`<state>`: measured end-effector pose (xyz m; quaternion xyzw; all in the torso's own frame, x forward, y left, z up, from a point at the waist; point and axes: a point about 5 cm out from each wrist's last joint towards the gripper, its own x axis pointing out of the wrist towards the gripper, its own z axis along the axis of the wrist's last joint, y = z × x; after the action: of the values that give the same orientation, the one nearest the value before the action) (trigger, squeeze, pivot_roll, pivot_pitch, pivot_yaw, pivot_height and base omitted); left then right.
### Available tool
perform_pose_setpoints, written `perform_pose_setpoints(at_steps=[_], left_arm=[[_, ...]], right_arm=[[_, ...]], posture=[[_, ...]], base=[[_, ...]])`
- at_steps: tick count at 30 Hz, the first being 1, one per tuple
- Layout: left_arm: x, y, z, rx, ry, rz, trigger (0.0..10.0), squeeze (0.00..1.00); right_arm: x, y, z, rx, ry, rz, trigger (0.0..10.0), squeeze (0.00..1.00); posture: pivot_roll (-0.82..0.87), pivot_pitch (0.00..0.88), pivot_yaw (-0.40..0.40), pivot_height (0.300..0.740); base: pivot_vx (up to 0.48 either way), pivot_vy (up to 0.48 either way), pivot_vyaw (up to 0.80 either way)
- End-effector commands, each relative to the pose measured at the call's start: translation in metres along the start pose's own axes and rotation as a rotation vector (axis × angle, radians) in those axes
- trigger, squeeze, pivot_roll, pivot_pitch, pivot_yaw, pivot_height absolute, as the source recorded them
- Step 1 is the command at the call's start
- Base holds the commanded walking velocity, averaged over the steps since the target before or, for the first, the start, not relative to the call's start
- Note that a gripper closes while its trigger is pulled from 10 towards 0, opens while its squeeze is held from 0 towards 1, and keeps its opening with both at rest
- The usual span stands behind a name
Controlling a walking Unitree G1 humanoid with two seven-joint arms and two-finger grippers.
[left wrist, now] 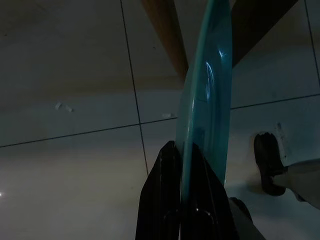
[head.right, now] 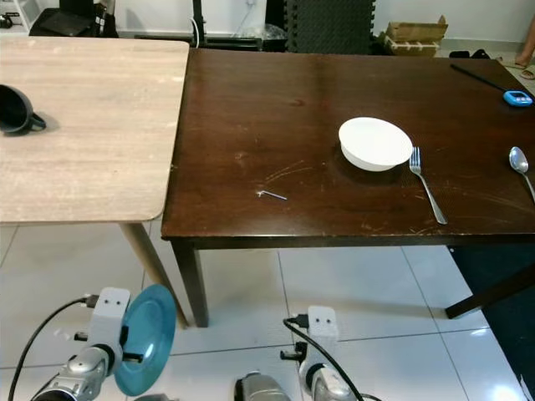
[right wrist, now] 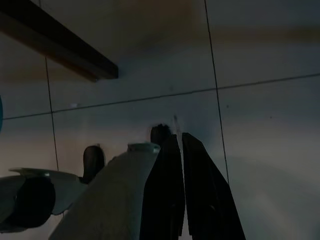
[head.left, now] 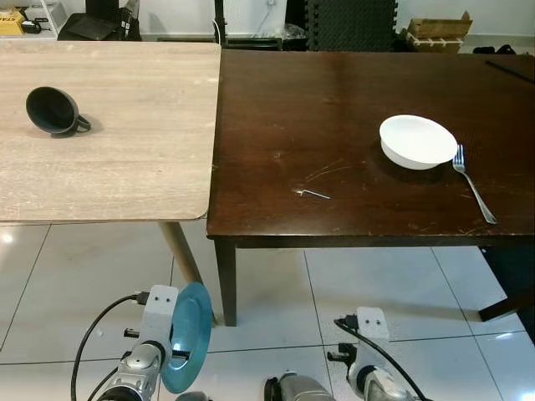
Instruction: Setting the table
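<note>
Left pincer (left wrist: pixel 181 150) grips teal plate (head.left: pixel 185 337) above tiled floor (head.left: pixel 50 292).

Behind long black fingers (left wrist: pixel 160 200), silver arms (head.left: pixel 138 368) are being capped by white boxy wrist modules (head.left: pixel 159 305) fed by black cables (head.left: pixel 92 334).

Dark table (head.left: pixel 351 100): wood, deep brown, semi-gloss, with fine pale scratches.
Light table (head.left: pixel 109 150): pale wood-grain surface, matt.
Bowl (head.left: pixel 417 141): white, smooth, glossy, ceramic in look.
Fork (head.left: pixel 473 184): bright polished metal.
Spoon (head.right: pixel 520 165): polished metal.
Mug (head.left: pixel 53 112): black, smooth, satin finish.
Plate (head.left: pixel 185 337): teal, smooth and glossy, showing a highlight in the left wrist view.
Floor (head.left: pixel 75 276): large whitish tiles, glossy and reflective, dark grout lines.
Left gripper (left wrist: pixel 183 165): black fingers, smooth, plastic-like.
Cardboard box (head.left: pixel 438 32): brown, matt.
</note>
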<state>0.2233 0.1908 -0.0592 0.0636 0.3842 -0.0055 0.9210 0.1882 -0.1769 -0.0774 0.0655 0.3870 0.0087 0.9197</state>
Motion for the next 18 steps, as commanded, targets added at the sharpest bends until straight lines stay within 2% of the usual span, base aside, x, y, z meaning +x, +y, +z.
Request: perform_pose_setpoints(at_steps=[1,4,7,18], left_arm=[[-0.0007,-0.0023,-0.0059,-0.005,0.031,-0.003,10.0,0.00],[-0.0002,-0.0021,-0.0033,-0.004,0.021,0.002,10.0,0.00],[0.0002,-0.0023,-0.0011,-0.021,0.010,0.004,10.0,0.00],[-0.0019,-0.0010,-0.0095,-0.044,0.033,0.007,10.0,0.00]], right_arm=[[-0.0024,-0.0037,-0.0072,0.003,0.029,-0.016,10.0,0.00],[-0.0025,-0.0034,-0.0073,-0.015,0.031,-0.012,10.0,0.00],[-0.0015,-0.0021,-0.0050,-0.029,0.027,0.000,10.0,0.00],[0.0008,0.0011,0.0007,-0.019,0.008,-0.001,10.0,0.00]], posture=[[0.05,0.060,0.022,0.740],[0.07,0.037,0.021,0.740],[0.06,0.066,0.016,0.740],[0.05,0.058,0.015,0.740]], base=[[0.000,0.000,0.00],[0.000,0.000,0.00],[0.000,0.000,0.00],[0.000,0.000,0.00]])
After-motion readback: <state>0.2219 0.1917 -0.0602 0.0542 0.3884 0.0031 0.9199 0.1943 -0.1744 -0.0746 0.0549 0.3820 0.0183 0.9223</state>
